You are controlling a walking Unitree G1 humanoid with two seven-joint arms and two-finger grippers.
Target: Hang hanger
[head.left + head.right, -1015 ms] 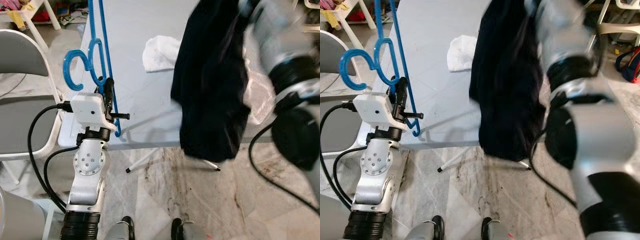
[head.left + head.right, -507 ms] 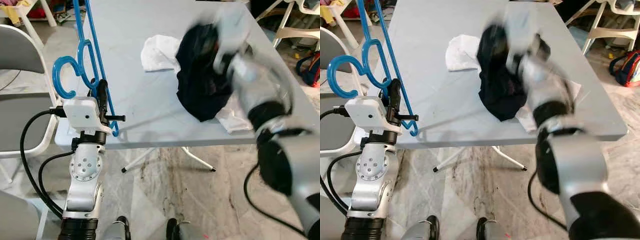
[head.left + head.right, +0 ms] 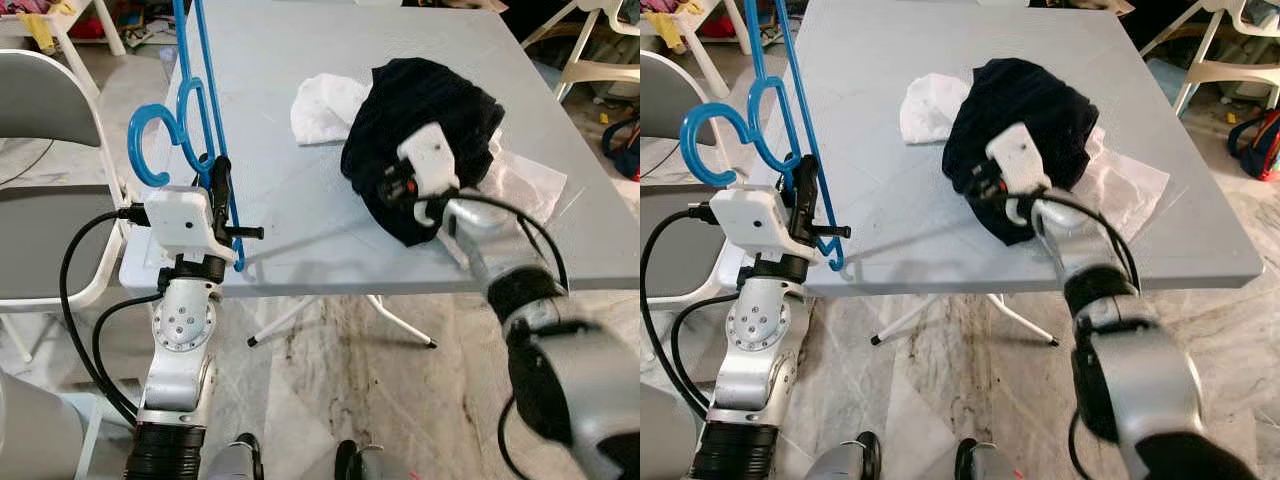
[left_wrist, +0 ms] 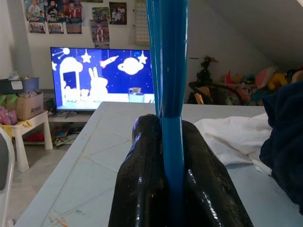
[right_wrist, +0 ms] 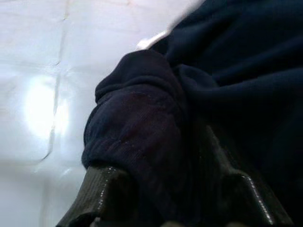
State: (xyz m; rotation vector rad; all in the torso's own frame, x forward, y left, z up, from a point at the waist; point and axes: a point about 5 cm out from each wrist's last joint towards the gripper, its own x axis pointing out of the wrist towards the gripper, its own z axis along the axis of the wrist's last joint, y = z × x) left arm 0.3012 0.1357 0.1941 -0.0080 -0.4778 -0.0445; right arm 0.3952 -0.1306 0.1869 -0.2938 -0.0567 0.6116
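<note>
Nearest the robot: marble floor and the robot's own feet at the bottom edge of the head views.
Left gripper: raised at the near left corner of the table, fingers clamped on the blue hanger, which stands upright with its hook curling toward the folding chair.
Hanger: a single one, with one hook; the left wrist view shows its blue bars pinched between the black fingers and running up out of frame.
Right gripper: lying low on the table, buried in the dark garment, fingers closed on a fold of the navy cloth.
Garment: a crumpled heap resting on the tabletop, partly over a white cloth and touching a clear plastic sheet.
Step in hand: probably readying the garment for a hanger, since cloth and hanger are well apart and nothing is hung yet.
Next move: likely calls for lifting the garment by a neck or shoulder edge and bringing it to the hanger, or the hanger over to it.
Hard to tell: which part of the garment is gripped; the hanger's top, which is cut off.
Farther back: white chairs past the table's far right, and a lit screen in the left wrist view.
</note>
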